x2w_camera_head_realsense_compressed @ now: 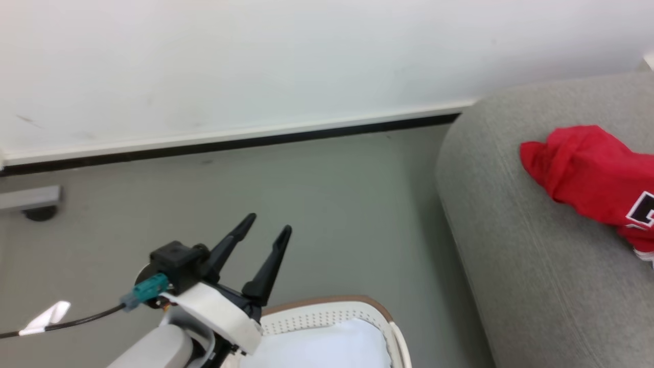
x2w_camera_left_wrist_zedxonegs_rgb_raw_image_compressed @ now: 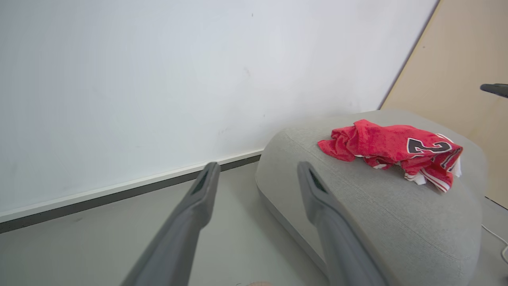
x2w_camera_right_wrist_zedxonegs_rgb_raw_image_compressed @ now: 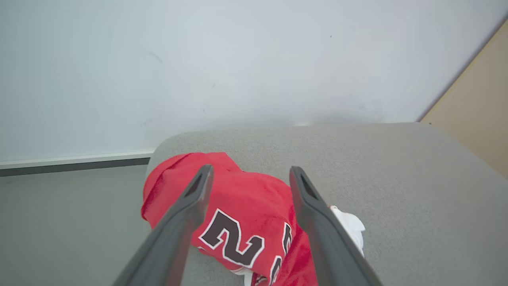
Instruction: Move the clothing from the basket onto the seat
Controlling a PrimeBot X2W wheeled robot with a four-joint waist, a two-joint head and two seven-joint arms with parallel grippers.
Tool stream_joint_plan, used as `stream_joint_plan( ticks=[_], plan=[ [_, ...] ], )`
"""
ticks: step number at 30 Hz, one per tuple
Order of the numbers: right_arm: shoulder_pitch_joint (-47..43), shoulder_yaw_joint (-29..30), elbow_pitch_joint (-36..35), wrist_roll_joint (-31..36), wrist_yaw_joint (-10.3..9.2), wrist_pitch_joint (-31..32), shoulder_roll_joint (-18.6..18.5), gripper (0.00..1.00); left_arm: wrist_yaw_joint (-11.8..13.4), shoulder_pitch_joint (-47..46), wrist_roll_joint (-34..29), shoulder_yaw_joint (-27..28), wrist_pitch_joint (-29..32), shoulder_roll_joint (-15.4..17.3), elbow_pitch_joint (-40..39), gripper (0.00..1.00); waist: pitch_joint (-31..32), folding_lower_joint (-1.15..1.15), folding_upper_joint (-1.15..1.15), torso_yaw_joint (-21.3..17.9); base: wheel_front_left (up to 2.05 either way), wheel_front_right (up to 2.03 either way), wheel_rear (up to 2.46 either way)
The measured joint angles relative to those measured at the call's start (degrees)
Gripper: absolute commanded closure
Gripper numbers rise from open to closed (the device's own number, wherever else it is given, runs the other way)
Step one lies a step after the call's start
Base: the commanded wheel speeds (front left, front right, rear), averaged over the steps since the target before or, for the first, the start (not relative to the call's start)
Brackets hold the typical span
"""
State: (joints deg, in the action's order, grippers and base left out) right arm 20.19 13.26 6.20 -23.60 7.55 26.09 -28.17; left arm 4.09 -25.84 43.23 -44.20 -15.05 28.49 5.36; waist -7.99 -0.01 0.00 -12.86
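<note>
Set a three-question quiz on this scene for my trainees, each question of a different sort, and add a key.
1. What is the red clothing resting on?
2. The left tool is: A) open and empty; B) shut on fabric; C) shut on a handle.
3. True or false: the right tool is shut on the clothing.

Key:
1. The grey seat.
2. A.
3. False; it is open, with its fingers spread apart.
</note>
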Motion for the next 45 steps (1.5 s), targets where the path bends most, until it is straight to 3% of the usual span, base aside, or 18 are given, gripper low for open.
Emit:
stream_joint_plan(
  ticks=[7,16,22,29,37,45],
  plan=[
    [-1.1,-1.4,-3.7,-3.2,0.00,-7.0,4.3,0.00,1.0,4.2,-0.9,8.3,-0.1,-1.5,1.7,0.00,4.0,0.00,0.00,4.9,0.00,0.00,0.00],
    [-8.1,-4.9,-6.0,-0.6,0.00,-19.0,10.9,0.00,1.2,12.2,-6.4,22.0,-0.1,-4.5,2.3,0.00,7.3,0.00,0.00,10.4,0.00,0.00,0.00],
    [-14.2,-10.9,-3.7,2.5,0.00,-29.9,14.4,0.00,-2.9,17.1,-12.7,31.0,-0.1,-9.5,2.5,0.00,8.0,0.00,0.00,13.7,0.00,0.00,0.00],
    [-17.3,-16.1,1.9,3.8,0.00,-37.8,17.8,0.00,-7.7,21.4,-18.8,38.2,-0.1,-15.1,5.1,0.00,7.8,0.01,0.00,14.6,0.00,0.00,0.00],
    [-18.2,-18.9,7.1,6.0,0.00,-40.8,20.6,0.00,-11.0,23.2,-25.0,40.9,-0.1,-18.8,6.2,0.00,7.9,0.01,0.00,14.3,0.00,0.00,0.00],
    [-17.9,-17.9,8.2,9.2,0.00,-41.1,22.7,0.00,-11.5,23.3,-27.4,42.4,-0.1,-20.3,6.2,0.00,8.0,0.01,0.00,13.1,0.00,0.00,0.00]
  ],
)
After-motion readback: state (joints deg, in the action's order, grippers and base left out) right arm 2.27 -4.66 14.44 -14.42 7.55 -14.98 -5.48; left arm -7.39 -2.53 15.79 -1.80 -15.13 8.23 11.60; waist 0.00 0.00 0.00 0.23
